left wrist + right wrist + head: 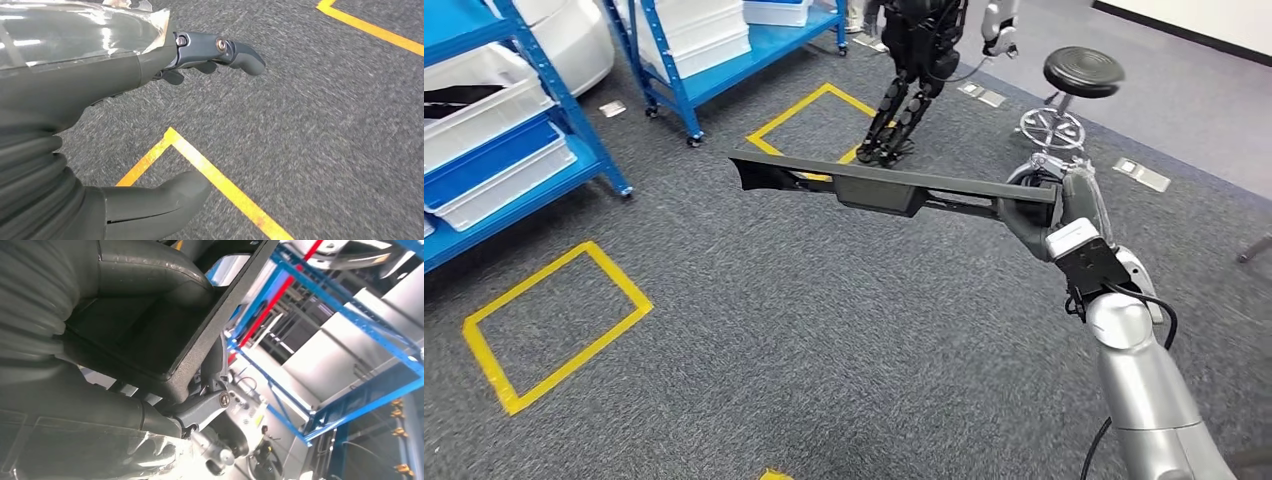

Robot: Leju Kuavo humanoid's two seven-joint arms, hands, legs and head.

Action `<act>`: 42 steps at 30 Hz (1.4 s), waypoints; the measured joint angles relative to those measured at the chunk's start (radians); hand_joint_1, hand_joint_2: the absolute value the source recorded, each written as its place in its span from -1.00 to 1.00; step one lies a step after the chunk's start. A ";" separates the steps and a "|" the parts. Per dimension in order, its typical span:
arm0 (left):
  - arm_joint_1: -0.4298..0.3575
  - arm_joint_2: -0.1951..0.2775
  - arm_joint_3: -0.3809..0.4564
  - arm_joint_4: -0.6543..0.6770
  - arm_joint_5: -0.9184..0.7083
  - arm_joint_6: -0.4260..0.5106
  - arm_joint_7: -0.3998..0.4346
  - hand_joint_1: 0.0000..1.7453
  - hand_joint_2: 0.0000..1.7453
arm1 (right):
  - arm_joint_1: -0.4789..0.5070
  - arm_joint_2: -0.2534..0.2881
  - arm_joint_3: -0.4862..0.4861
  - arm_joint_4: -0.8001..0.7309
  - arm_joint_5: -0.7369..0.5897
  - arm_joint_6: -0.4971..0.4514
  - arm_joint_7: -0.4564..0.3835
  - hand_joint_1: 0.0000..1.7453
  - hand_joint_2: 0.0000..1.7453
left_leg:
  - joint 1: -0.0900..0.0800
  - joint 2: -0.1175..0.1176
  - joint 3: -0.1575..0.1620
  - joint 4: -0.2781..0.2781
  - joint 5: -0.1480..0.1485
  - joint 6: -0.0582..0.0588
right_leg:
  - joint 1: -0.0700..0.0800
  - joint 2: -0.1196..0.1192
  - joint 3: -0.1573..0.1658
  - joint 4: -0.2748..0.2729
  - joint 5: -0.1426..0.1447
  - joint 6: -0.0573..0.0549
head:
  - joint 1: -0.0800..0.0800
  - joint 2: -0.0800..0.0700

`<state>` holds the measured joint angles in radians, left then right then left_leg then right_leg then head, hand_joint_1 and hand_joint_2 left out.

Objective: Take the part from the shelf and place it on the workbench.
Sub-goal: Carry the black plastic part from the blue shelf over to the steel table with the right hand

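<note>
The part (884, 186) is a long black plastic bar, held level above the grey carpet in the head view. My right hand (1036, 212) grips its right end, and the rest of the bar reaches out to the left. In the right wrist view the part (210, 325) lies across my right hand (145, 315), with the thumb wrapped over its flat side. My left hand (165, 115) hangs over the carpet with its fingers (225, 52) apart from the thumb and nothing in it.
Blue shelving (554, 110) with white bins stands at the left and back. Another dark humanoid robot (914, 70) stands ahead, with a black stool (1079, 75) to its right. Yellow tape rectangles (554, 320) mark the carpet.
</note>
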<state>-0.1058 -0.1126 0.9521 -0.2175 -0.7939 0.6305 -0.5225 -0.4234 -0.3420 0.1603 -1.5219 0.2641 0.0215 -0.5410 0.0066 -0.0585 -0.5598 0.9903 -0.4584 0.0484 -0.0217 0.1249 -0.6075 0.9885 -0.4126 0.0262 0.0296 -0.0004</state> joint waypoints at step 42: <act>-0.053 -0.007 0.023 -0.001 0.030 -0.014 -0.028 -1.00 1.00 | -0.044 -0.013 -0.025 -0.042 -0.010 0.004 0.027 1.00 1.00 | -0.004 0.142 0.000 0.001 -0.001 0.004 | 0.000 -0.166 -0.013 0.066 -0.041 0.031 | 0.010 0.000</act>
<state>-0.1590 -0.1201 0.9751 -0.2190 -0.7636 0.6161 -0.5506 -0.4678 -0.3548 0.1350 -1.5637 0.2542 0.0259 -0.5143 0.0023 0.0837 -0.5599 0.9913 -0.4595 0.0524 -0.0215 -0.0411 -0.6210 1.0548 -0.4537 0.0570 0.0400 -0.0004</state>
